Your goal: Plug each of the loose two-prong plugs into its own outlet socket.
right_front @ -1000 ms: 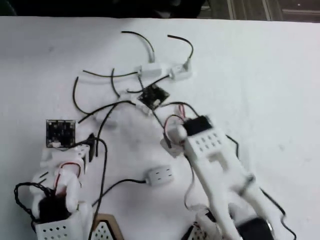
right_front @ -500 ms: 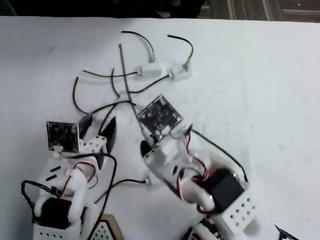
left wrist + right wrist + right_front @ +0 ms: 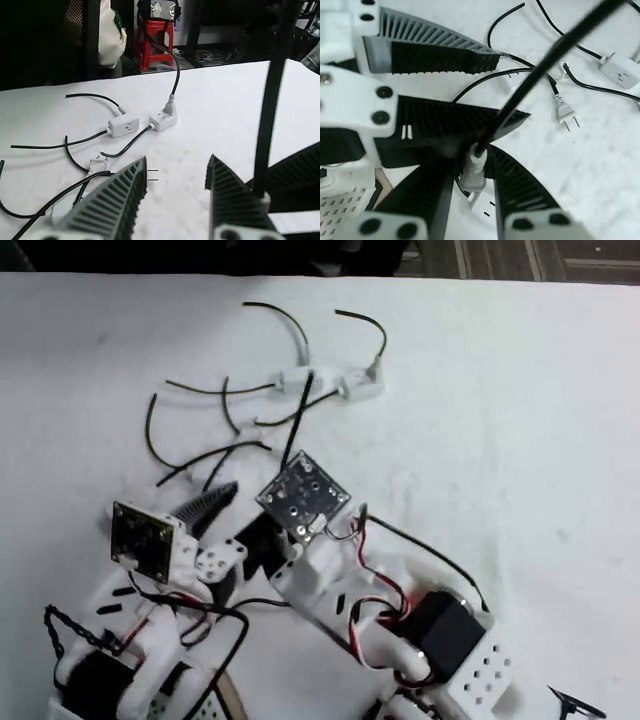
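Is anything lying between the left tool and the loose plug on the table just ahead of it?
Nothing visible. The loose plug lies on bare table just beyond the open left tool; the black cable in the right tool rises off to one side.

We read no lettering, numbers, labels or signs anywhere. The plug clamped between the right gripper jaws is plain white, no marking legible. The outlet sockets out ahead of the left gripper jaws carry no readable print.
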Robot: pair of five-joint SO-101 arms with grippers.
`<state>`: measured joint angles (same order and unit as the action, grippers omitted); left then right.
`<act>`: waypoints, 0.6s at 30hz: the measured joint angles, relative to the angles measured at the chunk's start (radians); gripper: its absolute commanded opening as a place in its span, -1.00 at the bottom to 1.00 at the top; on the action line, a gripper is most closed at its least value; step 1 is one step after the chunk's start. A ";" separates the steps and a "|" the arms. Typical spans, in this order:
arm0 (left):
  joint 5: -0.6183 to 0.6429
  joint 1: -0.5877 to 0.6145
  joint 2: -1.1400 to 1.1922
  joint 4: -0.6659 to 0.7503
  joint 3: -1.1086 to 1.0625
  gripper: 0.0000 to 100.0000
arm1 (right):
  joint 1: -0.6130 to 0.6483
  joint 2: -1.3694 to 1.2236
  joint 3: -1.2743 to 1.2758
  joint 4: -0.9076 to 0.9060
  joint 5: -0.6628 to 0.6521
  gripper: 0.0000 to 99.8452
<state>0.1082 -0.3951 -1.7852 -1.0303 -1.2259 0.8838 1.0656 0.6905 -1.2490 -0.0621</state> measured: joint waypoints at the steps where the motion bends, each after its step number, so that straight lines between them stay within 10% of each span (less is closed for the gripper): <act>1: -0.011 -0.011 0.000 -0.008 0.000 -0.59 | 0.000 0.003 0.009 0.000 0.000 -0.97; 9: -0.060 0.015 0.000 -0.069 0.000 -0.59 | 0.002 0.000 0.081 0.002 0.000 -0.97; 18: -0.060 0.506 0.000 -0.074 0.052 -0.59 | -0.112 0.006 0.250 0.006 0.000 -0.97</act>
<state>0.0483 0.1112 -1.7852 -1.1040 -1.1738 0.7718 1.0717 0.9406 -1.2428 -0.0621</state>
